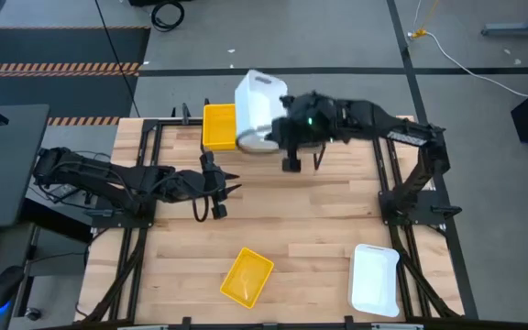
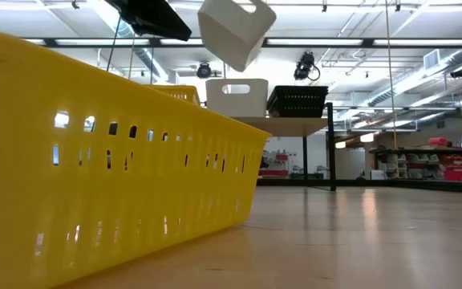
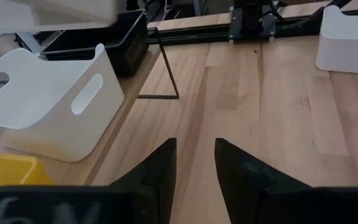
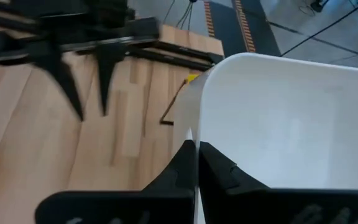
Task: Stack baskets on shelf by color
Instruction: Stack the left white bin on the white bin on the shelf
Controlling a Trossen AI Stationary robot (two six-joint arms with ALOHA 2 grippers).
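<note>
My right gripper (image 4: pixel 196 144) is shut on a white basket (image 1: pixel 259 108) that hangs tilted in the air above the shelf (image 2: pixel 295 125) at the table's far side. A yellow basket (image 1: pixel 218 126), another white basket (image 2: pixel 237 96) and a black basket (image 2: pixel 297 100) stand on the shelf's top board. My left gripper (image 3: pixel 194 165) hovers open over the table's left middle with nothing between its fingers. Another yellow basket (image 1: pixel 247 277) and another white one (image 1: pixel 375 280) lie on the table near its front edge. My right gripper pinches a thin side wall of the white basket at its rim (image 4: pixel 196 132), one finger (image 4: pixel 182 165) on each face of the wall. The basket is lifted clear and hangs tilted (image 2: pixel 235 32) above the baskets on the shelf.
The shelf's thin black legs (image 3: pixel 166 68) stand on the table at the far side. The yellow basket (image 2: pixel 95 160) at the front fills the low view's near left. Black rails (image 1: pixel 388 174) run along both sides of the table. Bare wood (image 1: pixel 291 220) lies in the middle.
</note>
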